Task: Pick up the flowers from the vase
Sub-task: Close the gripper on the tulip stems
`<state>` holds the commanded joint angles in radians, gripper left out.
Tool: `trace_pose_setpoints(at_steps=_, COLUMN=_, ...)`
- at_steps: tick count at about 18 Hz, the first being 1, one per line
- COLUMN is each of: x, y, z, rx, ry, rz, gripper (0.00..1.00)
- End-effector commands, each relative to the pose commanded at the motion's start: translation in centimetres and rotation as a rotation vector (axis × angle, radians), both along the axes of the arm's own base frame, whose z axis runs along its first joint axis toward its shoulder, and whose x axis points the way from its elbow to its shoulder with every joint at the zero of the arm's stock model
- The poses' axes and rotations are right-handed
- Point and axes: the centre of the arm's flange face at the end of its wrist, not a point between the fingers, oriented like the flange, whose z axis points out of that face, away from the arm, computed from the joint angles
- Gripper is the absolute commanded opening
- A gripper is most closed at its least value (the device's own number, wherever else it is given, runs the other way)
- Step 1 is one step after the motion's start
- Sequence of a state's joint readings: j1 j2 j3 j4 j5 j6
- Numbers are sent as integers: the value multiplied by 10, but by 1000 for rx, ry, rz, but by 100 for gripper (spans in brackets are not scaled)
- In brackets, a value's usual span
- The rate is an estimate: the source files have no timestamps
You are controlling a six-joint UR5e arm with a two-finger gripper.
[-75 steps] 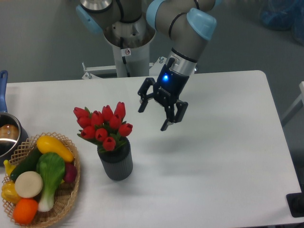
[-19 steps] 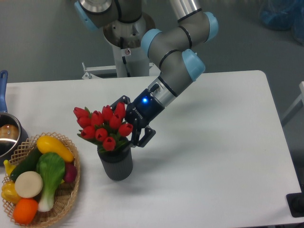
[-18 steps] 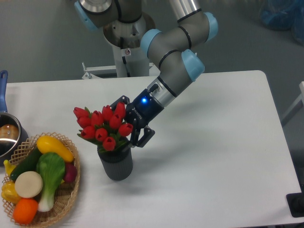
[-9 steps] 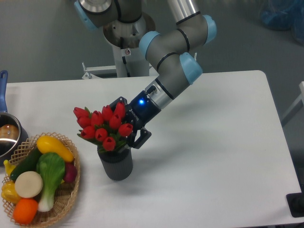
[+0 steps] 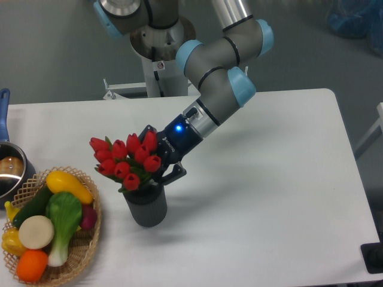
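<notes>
Fixed cam view: UR5e arm comes down from top center, elbow w/ light-blue caps, wrist angled down-left toward the flowers (image 5: pixel 127 161). Gripper (image 5: pixel 157 156) sits at the right side of the bunch, blue LED lit on its body. One dark finger shows just below-right of the buds, another at the upper right edge behind them; jaws look closed in on the bunch's right side, grasping the flowers, tho the contact pt itself is hidden by buds.

Flowers: red tulip buds w/ green leaves, left of frame center, bunch tilted a bit to the left, stems going down into the vase (image 5: pixel 145 205). Lower stems hidden by vase rim & leaves, so can't tell how deep they sit. Vase is dark grey, ribbed, upright on the white table (image 5: pixel 269 197), directly under the bunch, lower-left of center.

Lower left corner: wicker basket (image 5: pixel 84 245) w/ veg – yellow squash (image 5: pixel 69 186), green-white leafy veg (image 5: pixel 63 218), orange fruit (image 5: pixel 31 265), pale round piece (image 5: pixel 36 232), dark green piece, bit of purple. Basket is near the vase but apart. Left edge: steel pot (image 5: pixel 11 170) w/ blue handle, touching or just beside the basket's top-left rim; can't tell which.
</notes>
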<state>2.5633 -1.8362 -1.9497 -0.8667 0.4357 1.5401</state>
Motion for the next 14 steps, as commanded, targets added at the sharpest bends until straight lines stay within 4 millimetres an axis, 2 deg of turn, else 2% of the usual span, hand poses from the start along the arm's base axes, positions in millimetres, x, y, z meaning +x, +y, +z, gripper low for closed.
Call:
trace_pose_setpoints(at_steps=6, x=0, y=-1, z=-1, rx=47, ry=-60, rz=8, gripper=36)
trace_pose_setpoints(at_steps=9, x=0, y=-2, z=-1, rx=48, ry=-68, rz=9, gripper=29)
trace_pose_setpoints(at_steps=14, x=1, y=-2, z=7, rx=138, ry=-134, rz=9, gripper=29)
